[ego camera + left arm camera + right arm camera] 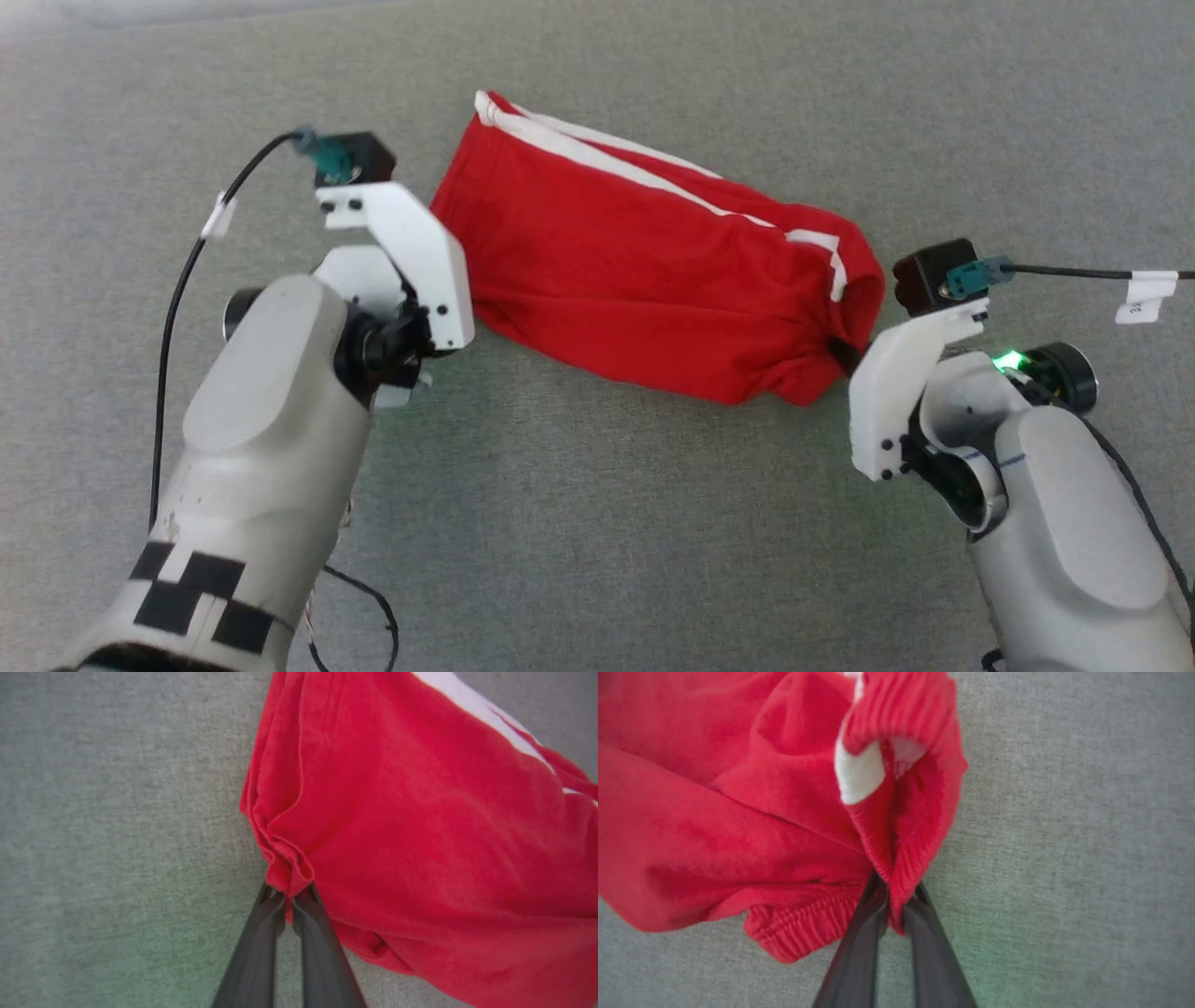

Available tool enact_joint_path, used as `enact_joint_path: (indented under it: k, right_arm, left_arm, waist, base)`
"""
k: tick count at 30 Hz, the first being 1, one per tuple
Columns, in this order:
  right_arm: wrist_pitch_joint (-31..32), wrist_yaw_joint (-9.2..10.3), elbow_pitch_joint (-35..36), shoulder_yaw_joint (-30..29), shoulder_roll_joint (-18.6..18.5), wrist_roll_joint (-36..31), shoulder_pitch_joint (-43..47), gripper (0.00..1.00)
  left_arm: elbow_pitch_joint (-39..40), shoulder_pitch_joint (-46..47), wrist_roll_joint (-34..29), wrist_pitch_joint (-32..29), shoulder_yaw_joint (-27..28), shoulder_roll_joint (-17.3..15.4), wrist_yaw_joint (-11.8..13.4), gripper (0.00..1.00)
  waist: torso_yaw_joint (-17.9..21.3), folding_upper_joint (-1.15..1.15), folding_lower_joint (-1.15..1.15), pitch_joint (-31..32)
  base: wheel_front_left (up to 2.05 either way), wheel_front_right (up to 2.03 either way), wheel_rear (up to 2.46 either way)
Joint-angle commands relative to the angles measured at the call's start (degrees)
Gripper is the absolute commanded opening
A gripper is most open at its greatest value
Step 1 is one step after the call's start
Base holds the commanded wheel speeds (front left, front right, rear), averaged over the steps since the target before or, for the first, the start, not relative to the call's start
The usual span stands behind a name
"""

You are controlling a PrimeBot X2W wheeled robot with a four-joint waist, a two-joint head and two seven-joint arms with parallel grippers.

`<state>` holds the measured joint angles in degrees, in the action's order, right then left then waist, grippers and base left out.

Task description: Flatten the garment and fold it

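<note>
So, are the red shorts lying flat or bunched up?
Bunched up. The shorts lie rumpled, with folds gathered at both ends, where the left gripper and right gripper pinch them.

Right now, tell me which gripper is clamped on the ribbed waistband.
The right gripper: it pinches the garment by its ribbed elastic edge. The left gripper holds a smooth, unribbed edge instead.

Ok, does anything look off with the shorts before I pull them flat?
Nothing looks damaged. The garment is bunched and slanted between the grippers, and its ribbed waistband is folded over on itself. The left gripper pinches one end and the right gripper pinches the waistband, both by small gathered tucks.
</note>
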<state>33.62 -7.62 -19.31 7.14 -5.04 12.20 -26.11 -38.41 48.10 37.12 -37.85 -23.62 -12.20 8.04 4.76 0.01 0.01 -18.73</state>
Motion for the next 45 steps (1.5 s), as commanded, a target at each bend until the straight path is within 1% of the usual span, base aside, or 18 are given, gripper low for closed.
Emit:
enact_joint_path:
  k: [1,5,9,15,21,24,29,32,34,35,36,37,41,45]
  right_arm:
    - [0.26,0.13,-0.65,-0.29,-0.59,0.37,1.35,0.0]
    - [0.75,0.13,-1.11,0.1,-2.35,2.16,2.37,0.0]
    - [1.69,0.13,-1.08,0.31,-4.7,3.93,3.43,0.0]
    - [3.69,0.13,-0.23,1.02,-8.62,7.34,5.84,0.0]
    - [6.37,0.13,2.02,1.11,-11.8,11.46,8.57,0.0]
    - [8.02,0.13,3.3,1.26,-13.4,13.21,9.9,0.0]
    - [11.17,0.13,4.7,1.48,-15.3,15.09,12.35,0.0]
    - [13.08,0.13,5.18,1.17,-16.01,15.87,13.78,0.0]
    - [13.27,0.13,5.58,0.63,-16.16,15.92,14.39,0.0]
    - [13.12,0.13,5.7,0.4,-16.09,15.78,14.58,0.09]
    - [12.92,0.13,5.81,0.25,-15.95,15.65,14.76,0.38]
    - [12.58,0.13,5.9,-0.05,-15.72,15.54,14.93,1.0]
    - [11.27,0.13,6.41,-1.33,-14.45,15.06,15.97,1.0]
    - [10.22,0.13,8.55,-3.45,-13.1,14.97,17.64,1.0]
  left_arm:
    - [-0.79,-2.1,0.31,0.2,0.24,-0.42,-0.1,0.0]
    - [0.86,-4.98,3.54,4.66,3.65,-0.09,-0.9,0.0]
    - [4.18,-9.45,5.57,9.82,6.17,-0.24,-1.95,0.0]
    - [11.68,-19.59,7.95,14.95,8.4,0.48,-1.72,0.0]
    - [21.09,-30.86,9.57,17.66,9.71,1.53,0.61,0.0]
    - [26.12,-36.67,9.85,18.22,9.97,1.86,2.58,0.0]
    - [31.99,-45.07,9.49,17.01,8.52,2.09,5.65,0.0]
    - [33.94,-48.3,9.37,15.7,7.07,2.46,6.87,0.0]
    - [34.63,-49.3,9.61,15.3,6.77,2.81,7.41,0.0]
    - [34.69,-49.49,9.44,15.02,6.57,2.69,7.72,0.36]
    - [34.79,-49.56,9.36,14.8,6.48,2.59,7.92,1.0]
    - [34.96,-49.44,9.4,14.89,6.67,2.59,8.08,1.0]
    - [35.52,-48.72,8.79,14.74,7.29,1.41,8.76,1.0]
    - [37.31,-47.72,7.28,15.91,8.88,-0.77,9.6,1.0]
  waist:
    - [-1.3,-0.01,-0.01,1.64]
    - [-3.03,-0.01,-0.01,4.09]
    - [-4.61,-0.01,-0.01,6.21]
    - [-6.9,-0.01,-0.01,9.42]
    - [-8.23,-0.01,-0.01,11.63]
    - [-8.55,-0.01,-0.01,12.22]
    - [-9.04,-0.01,-0.01,12.85]
    - [-9.3,-0.01,-0.01,13.11]
    - [-9.46,-0.01,-0.01,13.12]
    - [-9.48,-0.01,-0.01,13.22]
    - [-9.47,-0.01,-0.01,13.34]
    - [-9.44,-0.01,-0.01,13.44]
    - [-9.23,-0.01,-0.01,14.3]
    - [-9.1,-0.01,-0.01,15.1]
  base:
    - [0.0,0.0,0.0]
    - [0.0,0.0,0.0]
    - [0.0,0.0,0.0]
    - [0.0,0.0,0.0]
    - [0.0,0.0,0.0]
    - [0.0,0.0,0.0]
    - [0.0,0.0,0.0]
    - [0.0,0.0,0.0]
    - [0.0,0.0,0.0]
    - [0.0,0.0,0.0]
    - [0.0,0.0,0.0]
    - [0.0,0.0,0.0]
    - [0.0,0.0,0.0]
    - [0.0,0.0,0.0]
